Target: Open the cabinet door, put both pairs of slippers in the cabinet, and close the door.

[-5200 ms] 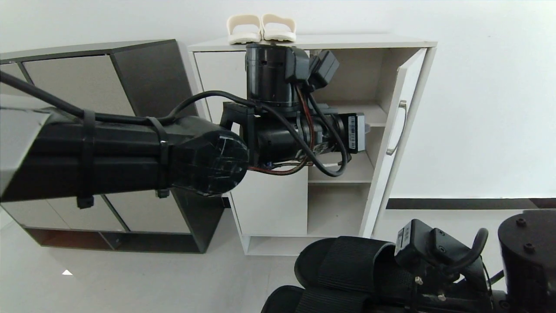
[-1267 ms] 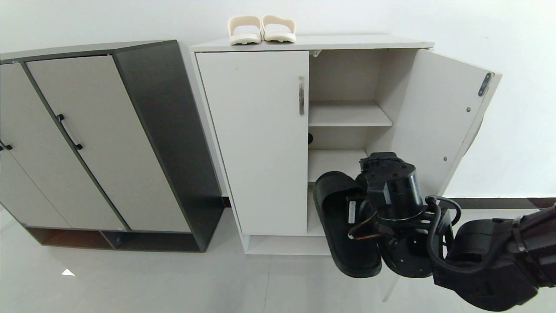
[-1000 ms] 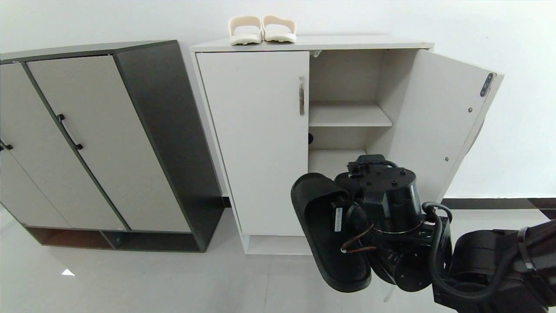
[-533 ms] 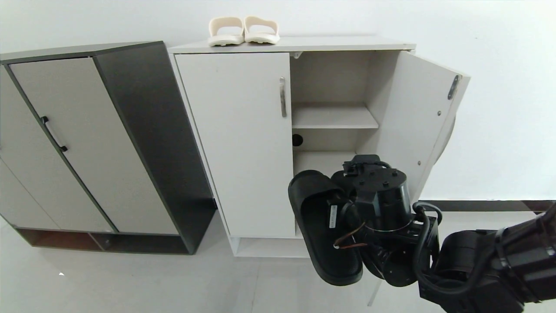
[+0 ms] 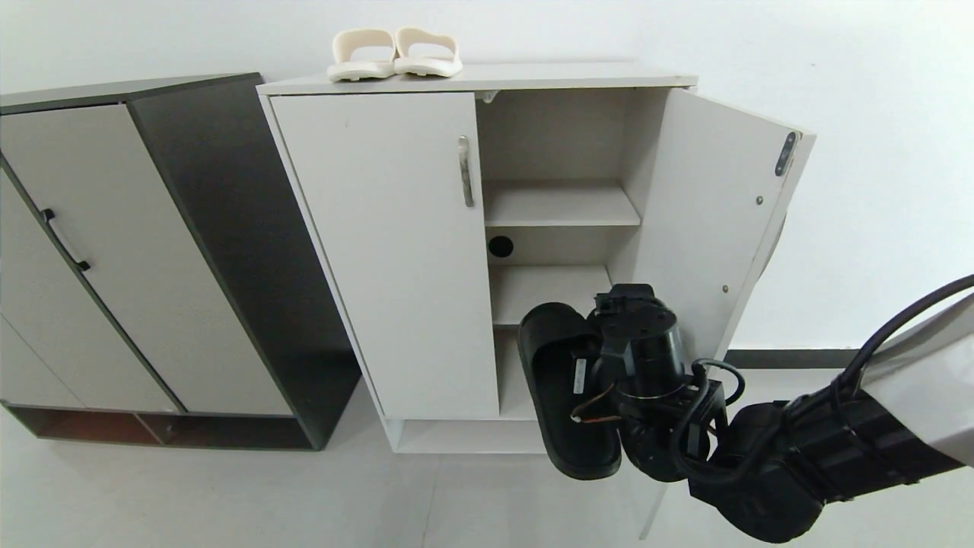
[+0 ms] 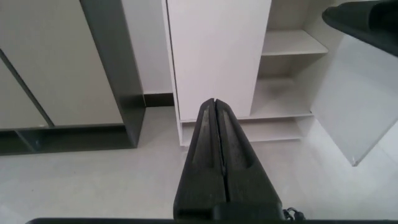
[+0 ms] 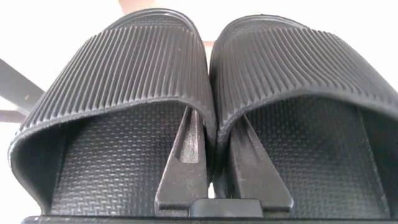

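Right jaws: clamped on black ribbed rubber slippers (image 5: 554, 384), lower centre.
Left jaws: closed.
White cabinet door (image 5: 708, 228): open.

no text readable, white sticker (image 5: 580, 376) too small to read

The black slippers (image 7: 124, 74) are showing a matt, rubbery surface, with fine ribs running across the straps and a pebbled grain on the footbeds, while the cream slippers (image 5: 394, 53) are looking smooth and matt, like soft foam. The white cabinet (image 5: 380, 251) is presenting smooth, matt laminate panels, its door handle (image 5: 465, 171) is gleaming like brushed metal, and the dark cabinet (image 5: 221, 228) is wearing a dull charcoal finish. The floor tiles (image 5: 228, 495) are giving off a faint sheen, and the left gripper (image 6: 214, 104) is showing matt black plastic.
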